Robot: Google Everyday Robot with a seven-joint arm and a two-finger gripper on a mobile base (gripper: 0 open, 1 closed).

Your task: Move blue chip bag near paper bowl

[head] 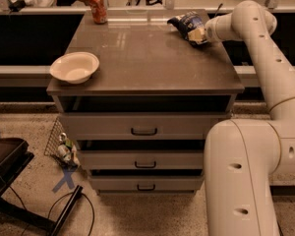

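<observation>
Gripper (201, 35) is over the back right part of the desk (147, 70), nosed into the right end of the blue chip bag (186, 22). Jaws: can't tell whether they're apart or clamped, since the crumpled foil and the wrist cover them. The bag's right edge meets the end of the wrist, so the two look to be touching. Can't tell whether the bag lies flat on the desk or is tipped up; its left end points toward the back left. The arm (265, 53) comes in from the right with its elbow high above the desk's back right corner. From there it runs down the right side to a thick white link (241, 181) in the foreground, in front of the desk's right front corner. The paper bowl (74, 67) sits upright at the front left corner of the desk, close to the left edge. Bag and bowl are well apart, on opposite corners, with bare desk top between them. The orange soda can (98, 9) stands upright at the back left, behind the bowl and apart from both. The desk has a dark open slot under its top, then three shut drawers (144, 131), each with a dark handle. On the floor to the left: a blue X mark (64, 180), a wire mesh basket (56, 141) by the desk's lower left with small items in it, a black cable (64, 213), and a dark frame (5, 161) at the left edge.
</observation>
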